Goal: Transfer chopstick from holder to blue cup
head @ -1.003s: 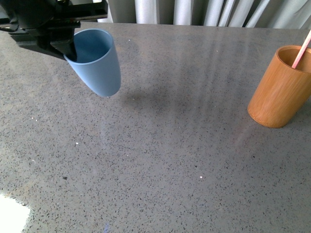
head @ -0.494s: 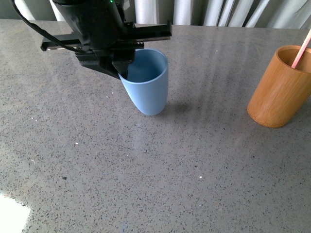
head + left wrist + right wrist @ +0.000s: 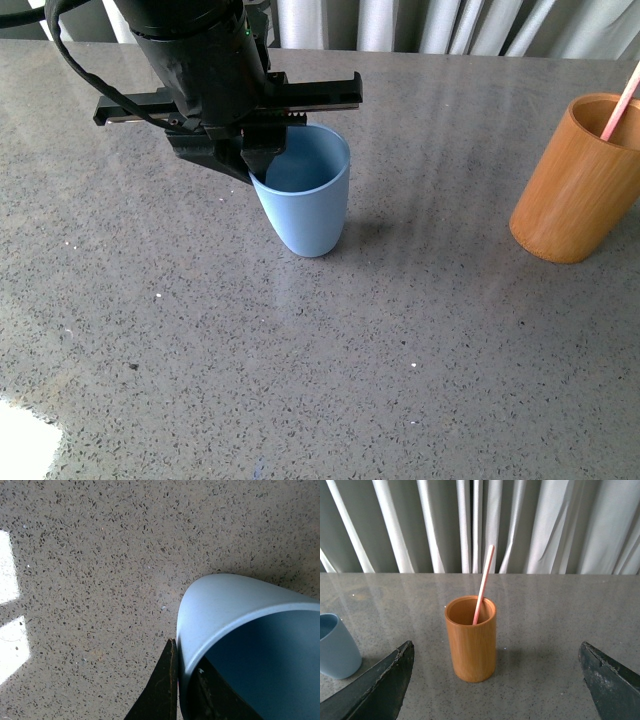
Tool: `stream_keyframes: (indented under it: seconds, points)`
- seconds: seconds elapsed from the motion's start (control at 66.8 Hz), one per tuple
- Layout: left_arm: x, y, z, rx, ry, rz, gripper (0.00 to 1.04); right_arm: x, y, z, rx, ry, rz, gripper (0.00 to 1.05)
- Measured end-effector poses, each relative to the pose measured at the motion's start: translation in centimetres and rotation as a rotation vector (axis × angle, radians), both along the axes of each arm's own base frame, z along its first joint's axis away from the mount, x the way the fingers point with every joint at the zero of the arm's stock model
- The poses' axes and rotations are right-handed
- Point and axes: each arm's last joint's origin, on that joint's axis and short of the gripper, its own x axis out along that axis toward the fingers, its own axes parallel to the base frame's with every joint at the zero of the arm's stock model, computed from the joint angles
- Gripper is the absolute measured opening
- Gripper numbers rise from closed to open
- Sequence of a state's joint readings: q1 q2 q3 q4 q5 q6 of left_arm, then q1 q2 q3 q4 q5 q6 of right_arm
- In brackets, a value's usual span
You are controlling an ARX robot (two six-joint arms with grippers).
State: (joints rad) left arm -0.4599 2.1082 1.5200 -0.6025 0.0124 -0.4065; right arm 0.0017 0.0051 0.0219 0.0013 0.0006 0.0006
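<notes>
The blue cup stands nearly upright on the grey speckled table, left of centre. My left gripper is shut on its rim, one finger inside and one outside, as the left wrist view shows on the blue cup. The orange-brown holder stands at the right edge with one pale pink chopstick leaning in it. In the right wrist view the holder with its chopstick sits ahead of my open right gripper, and the blue cup is off to one side.
Pale curtains hang behind the table's far edge. A bright white patch lies at the table's near left corner. Bare table surface lies between the cup and the holder.
My left gripper has carried the blue cup from the far left toward the table's middle and lowered it, turning it from tilted to nearly upright. The holder and chopstick have not moved.
</notes>
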Motion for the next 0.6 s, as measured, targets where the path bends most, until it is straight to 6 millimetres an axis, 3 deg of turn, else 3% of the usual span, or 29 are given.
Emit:
stream_keyframes:
  seconds: [0.329,0.599]
  points:
    - [0.01,-0.08,-0.05,-0.007,0.002,0.017,0.03,0.0,0.0,0.01,0.0,0.0,0.0,0.96]
    - [0.07,-0.26,-0.2,-0.025,0.001,0.019,0.43,0.0,0.0,0.01,0.0,0.0,0.0,0.96]
